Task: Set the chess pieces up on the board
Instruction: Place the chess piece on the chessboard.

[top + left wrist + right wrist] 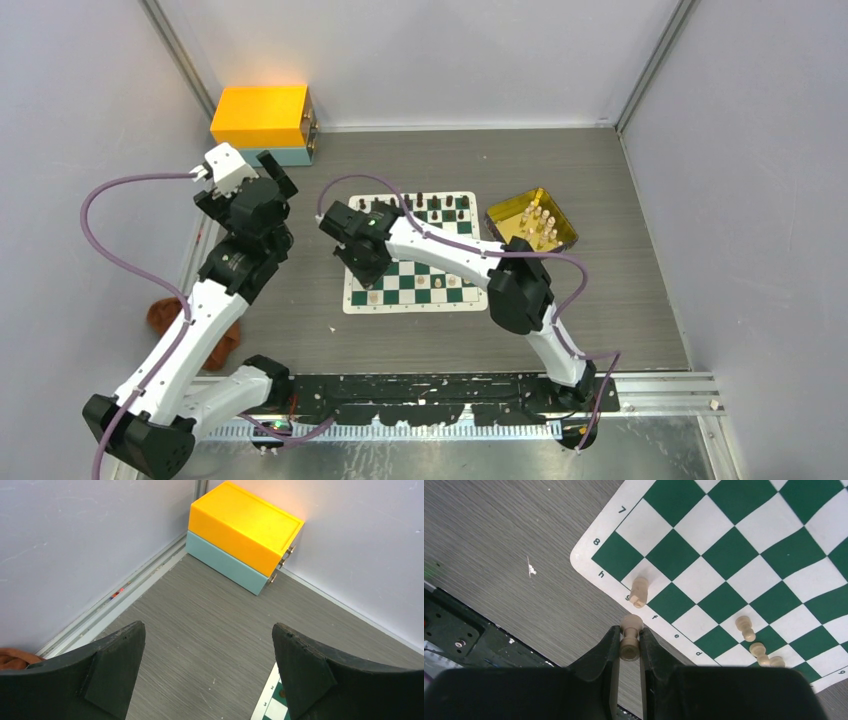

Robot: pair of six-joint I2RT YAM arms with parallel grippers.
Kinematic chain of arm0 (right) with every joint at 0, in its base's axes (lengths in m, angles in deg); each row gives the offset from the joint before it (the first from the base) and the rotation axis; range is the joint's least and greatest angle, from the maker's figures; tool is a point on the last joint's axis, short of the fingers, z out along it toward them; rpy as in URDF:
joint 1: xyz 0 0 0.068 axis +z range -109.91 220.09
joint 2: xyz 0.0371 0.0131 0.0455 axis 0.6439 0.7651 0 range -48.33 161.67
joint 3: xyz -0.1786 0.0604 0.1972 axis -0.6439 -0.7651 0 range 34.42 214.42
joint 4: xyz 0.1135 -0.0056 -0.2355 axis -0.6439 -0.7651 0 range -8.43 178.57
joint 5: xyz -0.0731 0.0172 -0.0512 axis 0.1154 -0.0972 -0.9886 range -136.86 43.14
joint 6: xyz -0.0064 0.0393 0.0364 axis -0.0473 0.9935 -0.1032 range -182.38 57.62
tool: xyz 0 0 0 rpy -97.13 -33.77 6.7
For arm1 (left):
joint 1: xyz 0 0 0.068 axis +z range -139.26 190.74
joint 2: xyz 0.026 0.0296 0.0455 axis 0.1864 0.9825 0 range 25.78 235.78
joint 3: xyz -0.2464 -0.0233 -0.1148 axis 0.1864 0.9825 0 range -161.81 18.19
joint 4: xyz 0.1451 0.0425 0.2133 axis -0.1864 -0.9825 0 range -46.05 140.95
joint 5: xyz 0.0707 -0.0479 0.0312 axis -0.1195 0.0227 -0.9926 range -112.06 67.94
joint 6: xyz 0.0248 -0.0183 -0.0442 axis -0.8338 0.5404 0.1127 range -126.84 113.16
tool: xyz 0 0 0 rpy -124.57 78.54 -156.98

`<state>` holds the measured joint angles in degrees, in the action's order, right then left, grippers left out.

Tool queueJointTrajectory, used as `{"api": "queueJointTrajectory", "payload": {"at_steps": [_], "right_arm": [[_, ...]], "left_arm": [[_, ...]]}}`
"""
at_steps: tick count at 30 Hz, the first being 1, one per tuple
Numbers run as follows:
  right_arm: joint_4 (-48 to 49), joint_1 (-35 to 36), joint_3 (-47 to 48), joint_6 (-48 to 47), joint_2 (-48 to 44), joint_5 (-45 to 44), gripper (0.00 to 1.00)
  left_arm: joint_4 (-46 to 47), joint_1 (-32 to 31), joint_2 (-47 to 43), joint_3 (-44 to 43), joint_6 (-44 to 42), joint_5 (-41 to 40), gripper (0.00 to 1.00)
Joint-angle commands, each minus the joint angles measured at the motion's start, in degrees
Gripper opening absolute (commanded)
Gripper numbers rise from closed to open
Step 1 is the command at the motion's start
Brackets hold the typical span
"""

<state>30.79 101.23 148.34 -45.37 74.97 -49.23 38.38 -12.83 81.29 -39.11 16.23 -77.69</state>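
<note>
right gripper (629, 647) pinching a pale chess piece (630, 635) at the edge of the board (744, 555), another pale piece (640, 591) sitting just beside, left gripper (207, 665) gaping empty near the orange box (245, 525), right arm (440, 250) blocking board squares overhead, gold tray (512, 203) contents looking tiny

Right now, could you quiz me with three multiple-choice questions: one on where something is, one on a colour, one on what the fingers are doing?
1. Where is the gold tray relative to the board? A) left of it B) right of it C) on it
2. What colour is the chess piece between the right fingers? A) pale tan B) dark brown C) red
3. How are the left fingers? A) shut on a pawn B) open and empty C) shut on the tray
Answers: 1 B, it sits off the board's right edge; 2 A, the right wrist view shows it; 3 B, only table shows between them.
</note>
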Motion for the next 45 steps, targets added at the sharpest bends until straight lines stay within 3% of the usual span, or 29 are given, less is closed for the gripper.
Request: {"api": "queueJointTrajectory", "payload": {"at_steps": [1, 45], "right_arm": [[-0.75, 1.47, 3.05, -1.62, 0.69, -0.14, 0.00], [8.47, 3.35, 2.83, -6.20, 9.30, -0.33, 0.00]], "left_arm": [[0.56, 0.19, -2.33, -2.50, -1.19, -2.03, 0.98], [2.37, 0.19, -2.78, -3.70, -3.39, -0.26, 0.98]]}}
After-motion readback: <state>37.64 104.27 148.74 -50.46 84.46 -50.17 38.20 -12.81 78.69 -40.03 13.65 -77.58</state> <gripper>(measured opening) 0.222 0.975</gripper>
